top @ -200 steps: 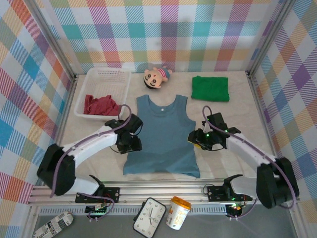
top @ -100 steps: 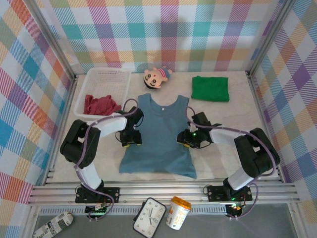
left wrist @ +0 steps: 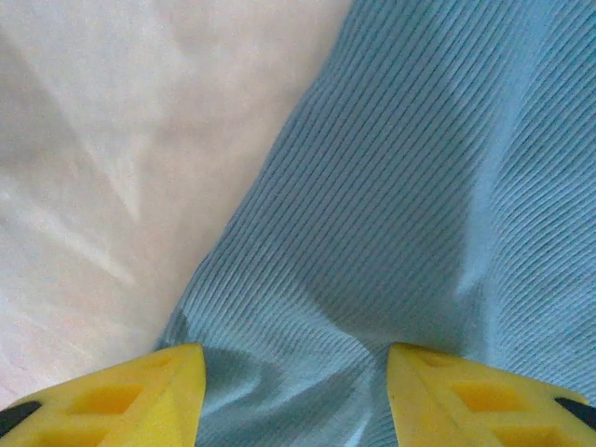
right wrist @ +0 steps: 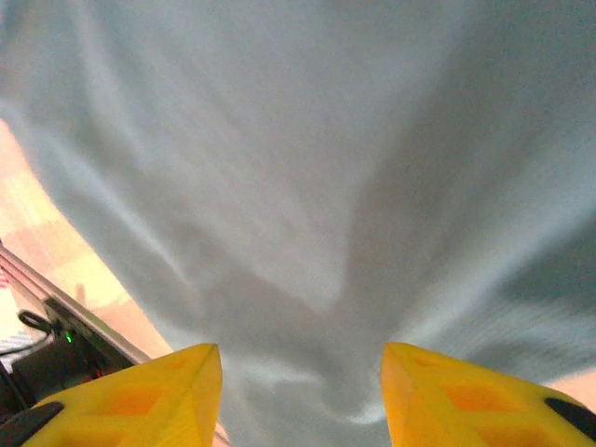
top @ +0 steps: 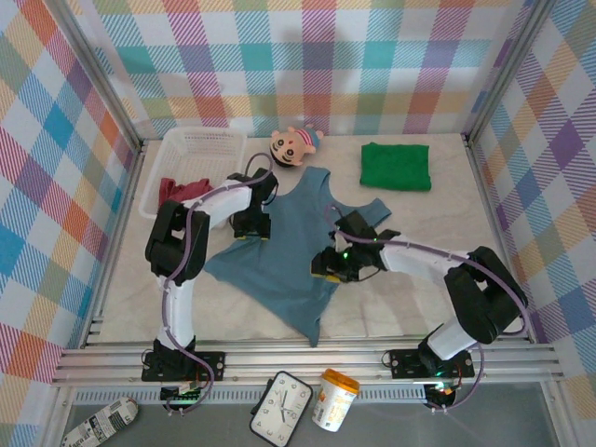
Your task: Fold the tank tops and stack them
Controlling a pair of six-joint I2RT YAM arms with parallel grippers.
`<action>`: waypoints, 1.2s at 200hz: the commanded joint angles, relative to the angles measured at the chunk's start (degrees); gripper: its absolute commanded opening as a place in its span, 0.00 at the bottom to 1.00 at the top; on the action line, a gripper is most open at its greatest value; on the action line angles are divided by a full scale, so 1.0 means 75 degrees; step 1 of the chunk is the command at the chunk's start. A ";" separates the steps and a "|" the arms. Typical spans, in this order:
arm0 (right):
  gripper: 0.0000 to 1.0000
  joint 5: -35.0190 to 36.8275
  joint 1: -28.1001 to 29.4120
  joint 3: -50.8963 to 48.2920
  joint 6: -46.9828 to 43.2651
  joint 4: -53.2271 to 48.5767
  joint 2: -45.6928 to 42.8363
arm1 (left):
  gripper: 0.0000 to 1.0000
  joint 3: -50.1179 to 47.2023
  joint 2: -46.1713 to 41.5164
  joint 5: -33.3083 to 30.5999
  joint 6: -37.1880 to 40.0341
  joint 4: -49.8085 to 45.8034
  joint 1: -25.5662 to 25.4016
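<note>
The dusty blue-grey tank top (top: 284, 256) lies skewed across the middle of the table, with one corner pointing at the near edge. My left gripper (top: 251, 225) rests on its upper left edge. In the left wrist view its yellow fingers (left wrist: 112, 396) stand apart over ribbed blue cloth (left wrist: 410, 186), and a small ridge of it has gathered between them. My right gripper (top: 333, 267) is on the top's right side, open too, with blurred cloth (right wrist: 307, 158) puckered between its fingers (right wrist: 466, 396). The green tank top (top: 396, 166) lies folded at the back right. The dark red tank top (top: 182, 193) sits bunched in the basket.
A white mesh basket (top: 207, 146) stands at the back left, with a big-headed doll (top: 296, 142) beside it at the back. Plaid walls close in the table on three sides. A clock (top: 281, 408) and a cup (top: 333, 398) lie below the front rail.
The blue-grey top has been dragged and turned from lying straight to lying askew. My left gripper moved toward the back and my right gripper moved left, both staying on the cloth.
</note>
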 commanded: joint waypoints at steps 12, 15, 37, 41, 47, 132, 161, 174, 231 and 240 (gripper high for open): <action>0.50 0.0659 -0.0999 0.1264 -0.1938 -0.0603 0.0417 | 0.55 0.0369 -0.0650 -0.0221 -0.0127 -0.0892 -0.0186; 0.50 0.0577 -0.1092 0.1380 -0.2071 -0.0573 0.0543 | 0.55 0.0292 -0.0785 -0.0191 -0.0217 -0.0910 -0.0205; 0.50 0.0699 -0.1464 0.2386 -0.3240 -0.0820 0.1610 | 0.56 -0.0804 -0.2066 0.0259 -0.1217 -0.0632 -0.0526; 0.50 0.0726 -0.1521 0.2549 -0.3399 -0.0885 0.1817 | 0.56 -0.1079 -0.2325 0.0461 -0.1421 -0.0453 -0.0635; 0.50 0.0697 -0.1617 0.2773 -0.3652 -0.0969 0.2110 | 0.56 -0.1497 -0.2650 0.0772 -0.1752 -0.0161 -0.0830; 0.49 0.1036 -0.2059 0.2155 -0.3267 -0.1297 0.2875 | 0.56 -0.4435 -0.3331 0.0814 -0.3252 0.1502 -0.1958; 0.49 0.0958 -0.2050 0.0507 -0.2013 -0.1089 0.1806 | 0.56 -0.3783 -0.2583 0.0649 -0.2240 0.1189 -0.1582; 0.49 0.0936 -0.2047 -0.0259 -0.1311 -0.0954 0.1125 | 0.56 -0.3301 -0.2169 0.0626 -0.1743 0.1017 -0.1428; 0.51 0.1481 -0.2099 -0.2469 0.0450 -0.0742 -0.1411 | 0.56 -0.0961 -0.0618 0.1267 -0.0543 0.0331 -0.1679; 0.52 0.1595 -0.2163 -0.2368 0.0194 -0.0922 -0.1656 | 0.56 -0.0791 -0.0628 0.1185 -0.0596 0.0164 -0.1718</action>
